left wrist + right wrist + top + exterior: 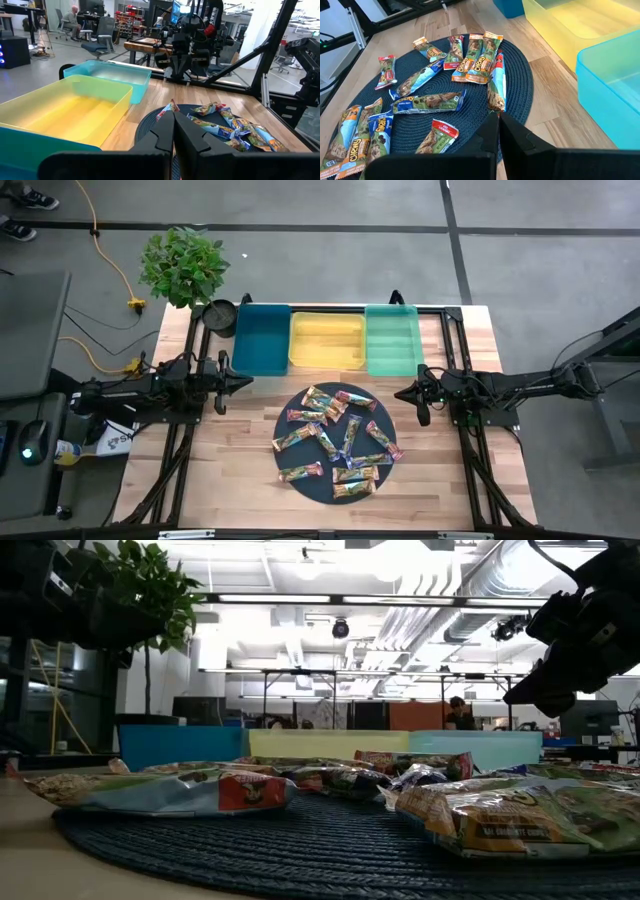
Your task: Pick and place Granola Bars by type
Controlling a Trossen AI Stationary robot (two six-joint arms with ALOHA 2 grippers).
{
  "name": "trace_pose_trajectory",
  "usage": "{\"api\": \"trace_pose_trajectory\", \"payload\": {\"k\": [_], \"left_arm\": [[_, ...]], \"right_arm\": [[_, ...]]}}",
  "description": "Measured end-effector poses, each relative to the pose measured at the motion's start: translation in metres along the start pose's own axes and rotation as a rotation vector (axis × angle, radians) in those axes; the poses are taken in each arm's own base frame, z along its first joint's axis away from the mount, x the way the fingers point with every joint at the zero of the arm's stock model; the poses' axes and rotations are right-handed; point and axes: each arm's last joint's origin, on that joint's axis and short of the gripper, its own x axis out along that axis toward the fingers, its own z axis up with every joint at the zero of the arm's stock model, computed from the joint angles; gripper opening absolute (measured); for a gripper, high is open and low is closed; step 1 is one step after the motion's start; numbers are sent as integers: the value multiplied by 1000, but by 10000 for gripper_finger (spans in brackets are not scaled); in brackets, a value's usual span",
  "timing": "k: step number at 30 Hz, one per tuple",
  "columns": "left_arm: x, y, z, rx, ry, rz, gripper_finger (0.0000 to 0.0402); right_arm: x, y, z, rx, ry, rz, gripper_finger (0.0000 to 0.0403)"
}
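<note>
Granola Bars are all lying scattered on the dark round mat at mid-surface; none is sitting in the teal bin, yellow bin or green bin. Sorting seems unstarted. Left pincer and right pincer are hovering closed, holding nothing.

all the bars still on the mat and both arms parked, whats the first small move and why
Probably open the right gripper and bring it down toward the nearest granola bars on the dark round mat. Both grippers are shut and hover at the mat's sides, the left gripper opposite, and all three bins look empty, so sorting has not begun.
</note>
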Motion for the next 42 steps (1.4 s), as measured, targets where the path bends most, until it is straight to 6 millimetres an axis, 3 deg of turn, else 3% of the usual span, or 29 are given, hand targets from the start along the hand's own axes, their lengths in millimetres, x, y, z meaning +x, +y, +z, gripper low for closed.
{"api": "trace_pose_trajectory", "payload": {"k": [19,27,33,37,42], "left_arm": [[0,0,0,0,0,0,7],[0,0,0,0,1,0,7],[0,0,0,0,0,0,7],[0,0,0,0,1,0,7],[0,0,0,0,2,0,7]], "right_arm": [[-1,4,11,54,-114,46,0],[-5,12,27,-106,-279,160,0],[-6,14,29,-119,-267,192,1],[-14,21,51,-228,-272,163,1],[-26,29,84,-374,-183,-7,1]]}}
